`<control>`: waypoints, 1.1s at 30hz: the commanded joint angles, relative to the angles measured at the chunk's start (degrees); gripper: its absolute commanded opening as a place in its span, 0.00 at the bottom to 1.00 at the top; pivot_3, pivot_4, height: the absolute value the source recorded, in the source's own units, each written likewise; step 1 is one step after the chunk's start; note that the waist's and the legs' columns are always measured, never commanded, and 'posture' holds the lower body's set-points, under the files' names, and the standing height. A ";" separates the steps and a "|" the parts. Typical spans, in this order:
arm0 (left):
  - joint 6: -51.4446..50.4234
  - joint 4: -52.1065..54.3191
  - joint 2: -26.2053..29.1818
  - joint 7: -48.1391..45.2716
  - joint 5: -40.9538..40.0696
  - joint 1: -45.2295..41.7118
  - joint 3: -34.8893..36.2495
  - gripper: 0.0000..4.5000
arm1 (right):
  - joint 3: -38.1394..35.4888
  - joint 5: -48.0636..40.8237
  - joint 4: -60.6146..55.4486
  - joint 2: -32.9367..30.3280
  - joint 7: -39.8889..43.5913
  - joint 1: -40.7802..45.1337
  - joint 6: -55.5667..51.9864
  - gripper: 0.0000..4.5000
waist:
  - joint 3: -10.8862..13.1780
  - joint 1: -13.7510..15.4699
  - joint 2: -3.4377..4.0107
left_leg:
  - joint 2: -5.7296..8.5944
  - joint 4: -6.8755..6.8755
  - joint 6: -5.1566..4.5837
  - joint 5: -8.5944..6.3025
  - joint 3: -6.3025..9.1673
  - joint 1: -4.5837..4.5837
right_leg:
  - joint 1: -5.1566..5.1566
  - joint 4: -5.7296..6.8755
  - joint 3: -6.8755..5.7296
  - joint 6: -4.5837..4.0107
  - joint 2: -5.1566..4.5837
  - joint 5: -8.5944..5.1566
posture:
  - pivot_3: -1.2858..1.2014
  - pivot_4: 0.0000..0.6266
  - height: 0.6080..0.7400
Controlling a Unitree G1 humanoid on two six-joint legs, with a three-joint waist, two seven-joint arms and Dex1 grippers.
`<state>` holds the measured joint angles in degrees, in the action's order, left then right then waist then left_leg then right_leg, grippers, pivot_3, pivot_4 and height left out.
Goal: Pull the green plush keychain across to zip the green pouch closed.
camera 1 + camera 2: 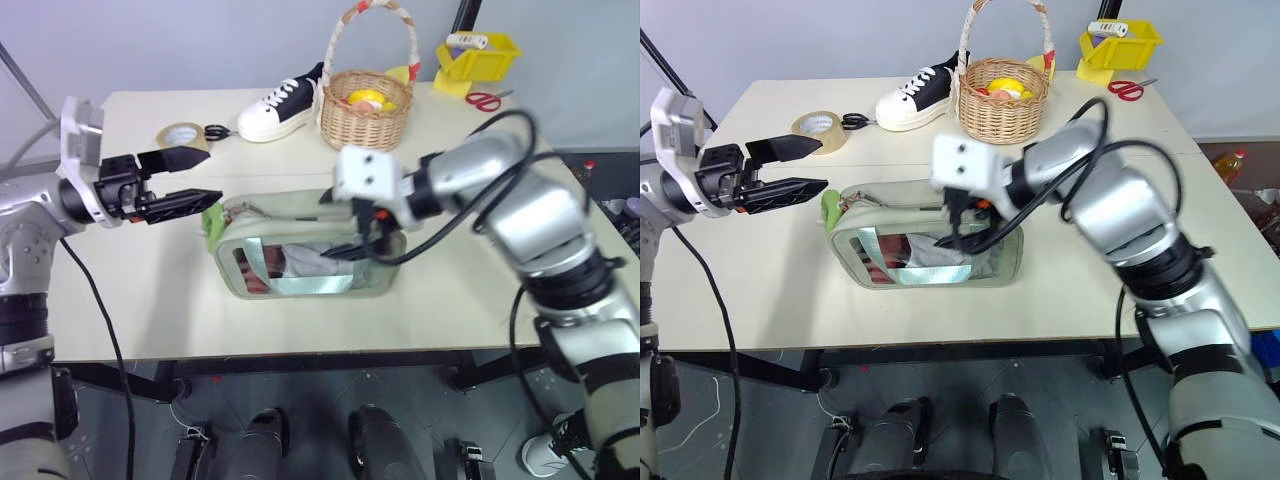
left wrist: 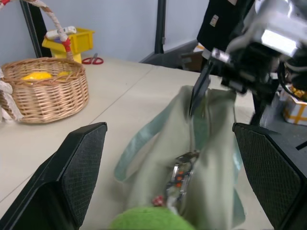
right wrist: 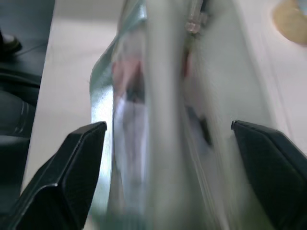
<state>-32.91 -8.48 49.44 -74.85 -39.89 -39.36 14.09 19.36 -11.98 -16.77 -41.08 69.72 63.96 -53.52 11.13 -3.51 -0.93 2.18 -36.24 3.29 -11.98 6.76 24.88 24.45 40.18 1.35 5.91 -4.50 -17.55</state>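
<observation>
The green pouch (image 1: 285,210) lies in the middle of the table, clear window facing me, its zipper running along the top. The green plush keychain (image 1: 212,222) sits at the pouch's left end, and it also fills the near edge of the left wrist view (image 2: 151,220). My left gripper (image 1: 214,176) hovers open just left of and above the keychain, touching nothing. My right gripper (image 1: 355,235) is over the pouch's right end, fingers (image 3: 62,182) spread wide with the pouch (image 3: 163,120) between them and no grip on it.
At the back of the table (image 1: 130,300) stand a wicker basket (image 1: 365,120) with a yellow object, a white and black shoe (image 1: 280,105), a tape roll (image 1: 183,135), a yellow bin (image 1: 478,55) and red scissors (image 1: 485,100).
</observation>
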 commanded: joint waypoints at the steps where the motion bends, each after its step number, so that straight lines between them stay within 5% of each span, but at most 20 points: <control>1: 1.16 -0.45 0.86 -0.50 0.59 -1.97 0.25 1.00 | -5.85 -3.50 -4.37 -3.89 1.29 -0.57 0.52 0.99 | -0.01 0.17 -0.01 | -0.01 0.00 0.00 0.00 0.00 0.00 | 0.00 -0.01 -0.01 0.00 0.01 0.00 | 0.52 0.24 0.66; 4: 1.25 -0.58 0.72 -0.80 0.92 -1.99 0.14 1.00 | -6.02 -2.48 -4.98 -7.04 0.29 -5.16 3.37 0.99 | -0.02 0.23 -0.04 | 0.00 0.01 -0.01 0.00 0.00 0.00 | -0.02 -0.04 -0.02 0.01 0.01 0.00 | 0.52 0.24 0.66; 6: 1.11 -0.57 0.92 -0.96 0.95 -1.90 0.22 1.00 | -6.44 -1.64 -5.15 -9.62 0.43 -9.35 6.72 0.87 | -0.02 0.31 -0.04 | 0.00 -0.01 -0.01 0.00 -0.02 -0.02 | -0.03 -0.02 -0.01 0.00 0.01 0.00 | 0.52 0.24 0.66; 14: 0.38 0.00 2.10 -1.29 0.84 -1.31 0.50 1.00 | -6.04 1.37 -2.59 -12.29 -1.48 -15.51 13.57 0.01 | -0.01 0.21 -0.02 | -0.02 -0.02 -0.01 0.00 -0.04 -0.03 | -0.04 -0.01 0.00 0.00 0.01 0.00 | 0.52 0.24 0.66; 26: 4.90 0.71 9.79 -8.52 7.99 6.97 -4.97 1.00 | -5.42 0.09 -4.32 -11.45 -3.03 -14.42 8.39 0.01 | -0.01 -0.08 -0.01 | -0.03 0.05 -0.01 0.00 -0.04 -0.06 | -0.04 -0.01 0.03 -0.01 0.01 -0.01 | 0.52 0.24 0.66; 33: 11.17 -2.10 5.95 -5.18 15.32 6.68 -10.21 1.00 | -5.43 -0.33 -5.20 -11.12 -3.76 -14.16 6.25 0.01 | -0.01 0.99 -0.02 | -0.04 -0.04 -0.01 0.00 -0.04 -0.06 | -0.09 -0.01 0.02 -0.01 0.00 0.00 | 0.52 0.24 0.66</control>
<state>-23.16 -9.78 55.54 -81.39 -25.71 -30.80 3.44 14.92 -11.57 -20.14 -52.39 66.48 48.41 -47.07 11.12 -2.52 -0.95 2.14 -36.29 3.28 -11.98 6.72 24.82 24.35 40.18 1.36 5.90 -4.50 -17.56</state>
